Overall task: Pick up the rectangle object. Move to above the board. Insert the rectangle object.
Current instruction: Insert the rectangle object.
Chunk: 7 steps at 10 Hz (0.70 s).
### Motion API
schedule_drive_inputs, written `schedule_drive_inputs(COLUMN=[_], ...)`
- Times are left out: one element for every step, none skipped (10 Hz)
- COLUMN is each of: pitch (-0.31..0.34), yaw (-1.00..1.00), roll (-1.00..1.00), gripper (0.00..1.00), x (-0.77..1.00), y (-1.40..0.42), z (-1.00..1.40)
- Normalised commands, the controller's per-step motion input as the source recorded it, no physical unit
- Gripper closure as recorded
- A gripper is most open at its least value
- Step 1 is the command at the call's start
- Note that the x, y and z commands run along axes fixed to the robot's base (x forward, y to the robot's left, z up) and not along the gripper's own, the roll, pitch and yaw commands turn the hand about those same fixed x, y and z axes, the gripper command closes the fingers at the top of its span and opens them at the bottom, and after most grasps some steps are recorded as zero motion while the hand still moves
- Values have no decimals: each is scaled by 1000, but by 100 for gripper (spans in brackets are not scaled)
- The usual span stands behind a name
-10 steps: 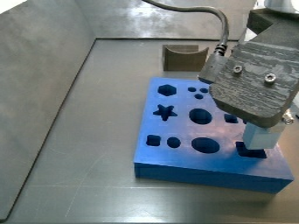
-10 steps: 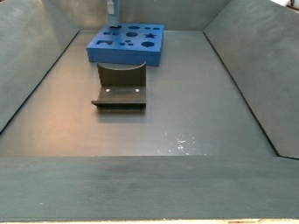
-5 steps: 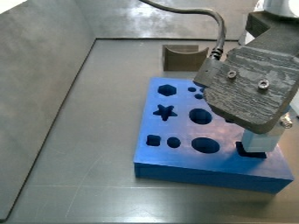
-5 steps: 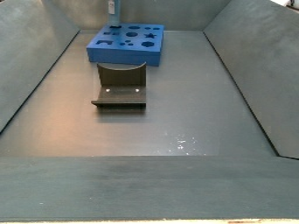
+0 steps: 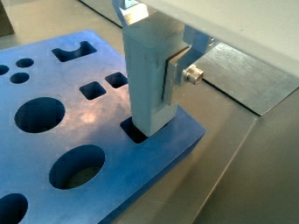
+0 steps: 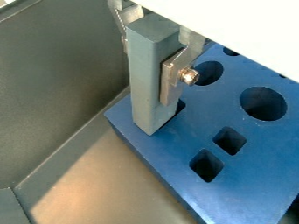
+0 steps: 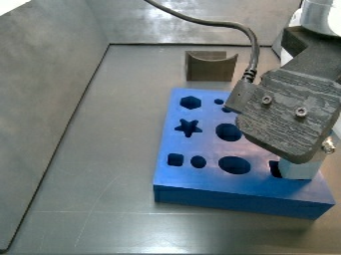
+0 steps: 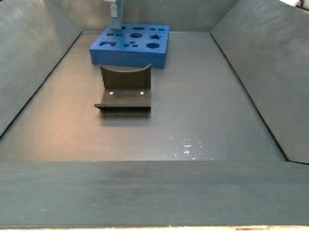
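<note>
in both wrist views the nearest thing to us is the rectangle object [image 5: 153, 74], a slim light-blue block standing upright, with a flat silver finger [image 5: 177, 68] pressed against one of its faces — we read the gripper [image 6: 155, 61] as closed on it, though the opposite finger is hidden behind the block. the block's lower end is still above and off to one side of a dark rectangular slot at a corner of the board [image 5: 59, 131]; a sliver of open slot shows beside it, so it looks out of line, not yet seated.

in a side view the gripper [image 7: 296, 159] fills the right of the frame, low over the board's [image 7: 206, 184] near right corner, and only a pale patch of the rectangle object [image 7: 296, 167] shows under the grey camera housing. the star, hexagon and round holes lie open to the left of it.

so we judge that picking up and carrying over are done, and we are in the insertion step. what the next move calls for, as we see it, is a small shift sideways to line the block up with the slot, then a straight push downward with the block kept upright — any tilt could wedge it against the slot wall — and then letting the fingers part and lifting clear once it bottoms out. how deep the slot goes we cannot tell.

further back, at upper centre of that side view, stands the dark fixture [image 7: 208, 66], well apart from the board. in a side view from the far end, the fixture [image 8: 123, 90] is in the middle of the frame and the board [image 8: 130, 45] lies beyond it at the upper left.
</note>
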Motion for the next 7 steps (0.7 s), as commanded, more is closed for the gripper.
schedule_drive_inputs(pitch=[251,0,-183,-34,0,66,89], yaw=[37,0,-17,0,-40,-6,0], roll=[140,-274,-363,-80,11,169,651], gripper=[100,100,100,100,100,100,100], x=[-103,-317,-354,-123,0,0,240], y=[123,480,411,117,0,-40,-351], z=[-71,0,0,0,0,-74,-643])
